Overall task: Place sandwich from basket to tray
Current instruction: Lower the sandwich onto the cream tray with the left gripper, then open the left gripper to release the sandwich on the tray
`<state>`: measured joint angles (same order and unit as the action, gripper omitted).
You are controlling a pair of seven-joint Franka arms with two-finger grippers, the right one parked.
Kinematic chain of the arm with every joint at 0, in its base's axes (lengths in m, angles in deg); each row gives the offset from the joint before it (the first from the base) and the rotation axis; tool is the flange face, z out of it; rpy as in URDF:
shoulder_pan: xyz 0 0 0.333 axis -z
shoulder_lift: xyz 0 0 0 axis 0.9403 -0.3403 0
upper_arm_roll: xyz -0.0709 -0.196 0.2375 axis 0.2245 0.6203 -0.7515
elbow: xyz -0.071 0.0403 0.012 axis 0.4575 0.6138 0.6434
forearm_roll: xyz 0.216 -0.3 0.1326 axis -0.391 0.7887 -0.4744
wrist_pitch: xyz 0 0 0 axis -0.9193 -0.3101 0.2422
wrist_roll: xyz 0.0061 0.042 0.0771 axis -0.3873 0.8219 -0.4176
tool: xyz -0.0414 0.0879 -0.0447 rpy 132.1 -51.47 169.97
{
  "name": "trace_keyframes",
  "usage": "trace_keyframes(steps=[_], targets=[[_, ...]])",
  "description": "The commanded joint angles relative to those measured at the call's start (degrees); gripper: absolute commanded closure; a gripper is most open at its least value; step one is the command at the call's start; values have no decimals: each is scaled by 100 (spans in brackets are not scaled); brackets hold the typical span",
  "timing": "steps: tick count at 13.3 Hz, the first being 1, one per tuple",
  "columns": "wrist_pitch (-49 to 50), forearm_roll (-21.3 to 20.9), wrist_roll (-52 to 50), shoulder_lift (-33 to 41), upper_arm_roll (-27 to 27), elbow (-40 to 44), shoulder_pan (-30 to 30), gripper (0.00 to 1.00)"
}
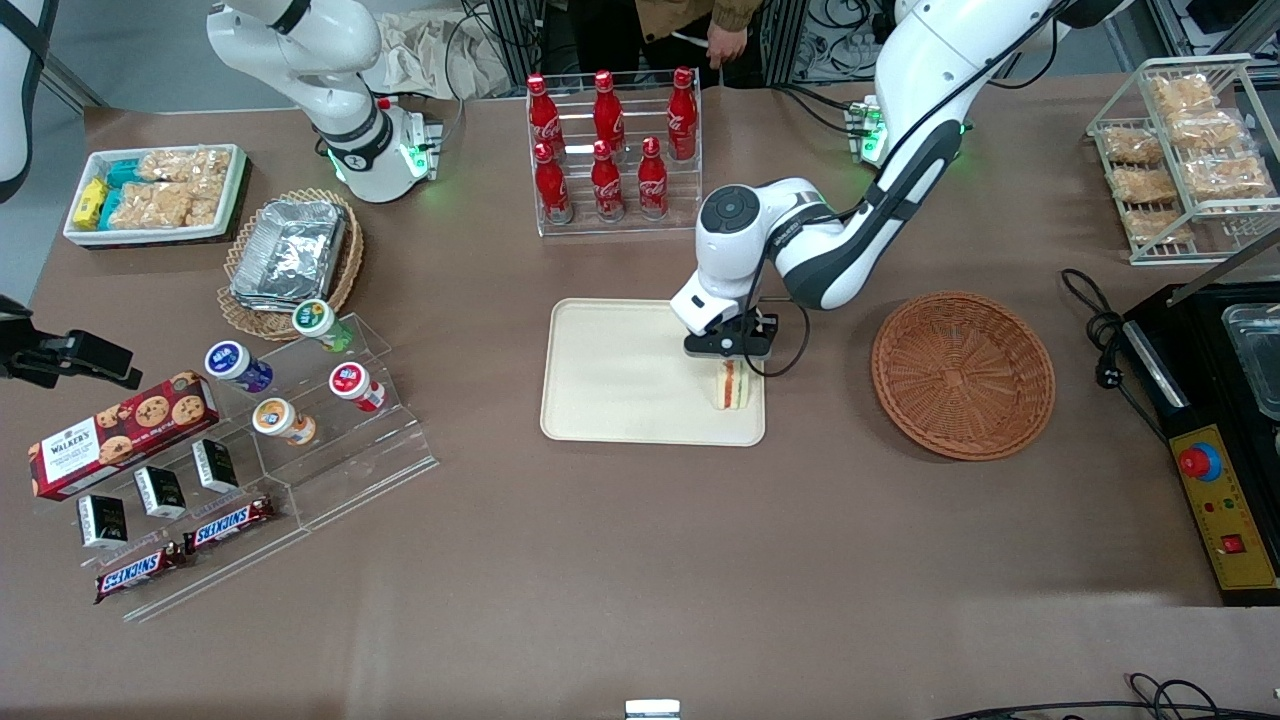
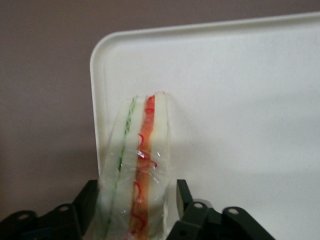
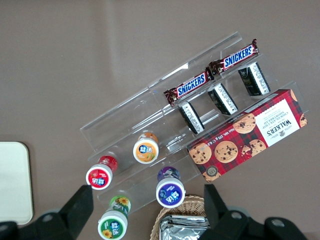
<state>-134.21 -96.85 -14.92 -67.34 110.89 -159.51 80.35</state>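
From the front, my gripper (image 1: 731, 352) hangs over the tray (image 1: 610, 370), near the corner closest to the basket (image 1: 963, 374) and to the camera. The sandwich (image 1: 732, 385) stands directly under it, upright on one edge, its striped cut face turned toward the camera. On a clock face laid over the tray, the sandwich sits at about four o'clock, close to the rim but inside it. The basket lies well apart, at three o'clock from the sandwich, and shows nothing in it. The rest of the tray, out toward nine o'clock, is bare.

From my wrist, the sandwich (image 2: 135, 170) runs straight out from between my fingers (image 2: 187, 200), its long axis pointing to twelve o'clock and its green and orange-red layers running the same way. One finger stands at either side of its wrapped base, close against the film, so I judge I have it held in a narrow grip rather than let go. The tray's (image 2: 240, 90) rounded corner curves just past the sandwich's tip. I judge the coming move is only to open and lift straight up; the sandwich is narrow and tall, so it may tip toward the rim when freed.

The right wrist view shows only a sliver of the tray (image 3: 14, 182) at nine o'clock, with no sandwich in sight.
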Motion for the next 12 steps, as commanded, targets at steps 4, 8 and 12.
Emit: trace_keyframes(steps=[4, 8, 12], targets=[[764, 673, -31, 855, 34, 375, -40, 0], [2105, 1553, -22, 1577, 7, 1136, -354, 0], [3530, 2292, 634, 2113, -437, 2149, -699, 0]])
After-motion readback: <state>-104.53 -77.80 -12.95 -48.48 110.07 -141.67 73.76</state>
